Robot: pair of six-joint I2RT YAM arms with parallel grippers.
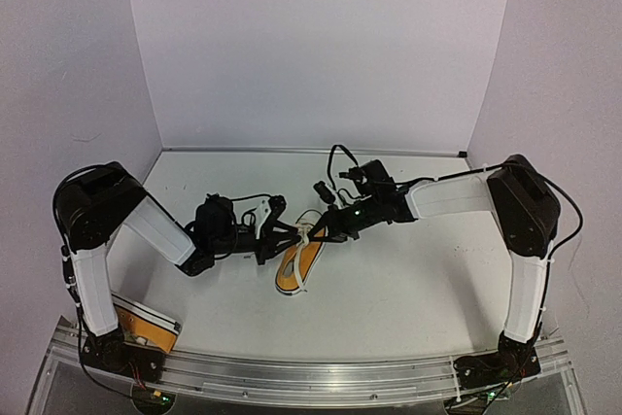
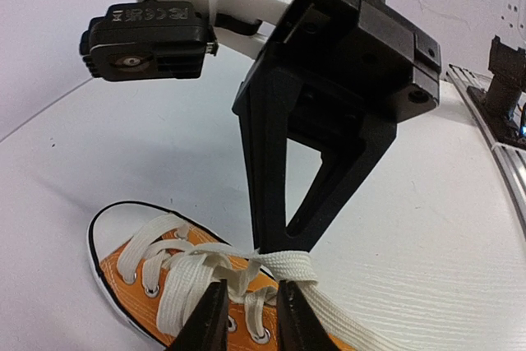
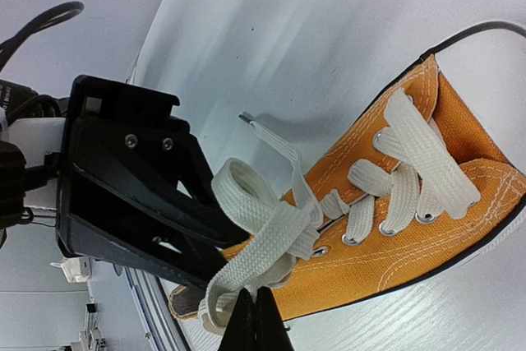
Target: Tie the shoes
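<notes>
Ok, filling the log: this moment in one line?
left hand: open at lace loop; right hand: pinching lace; shoe: on table; tie: unfinished

White counter (image 1: pixel 428 284) w/ one orange shoe (image 1: pixel 296 264) lying approx. mid & a 2nd shoe (image 1: pixel 148 328) at near-left corner, just beside left arm base (image 1: pixel 107 349).

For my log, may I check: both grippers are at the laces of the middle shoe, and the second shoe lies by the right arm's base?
Not quite: the second shoe lies by the left arm's base, not the right, as the top view shows. The rest holds.
</notes>
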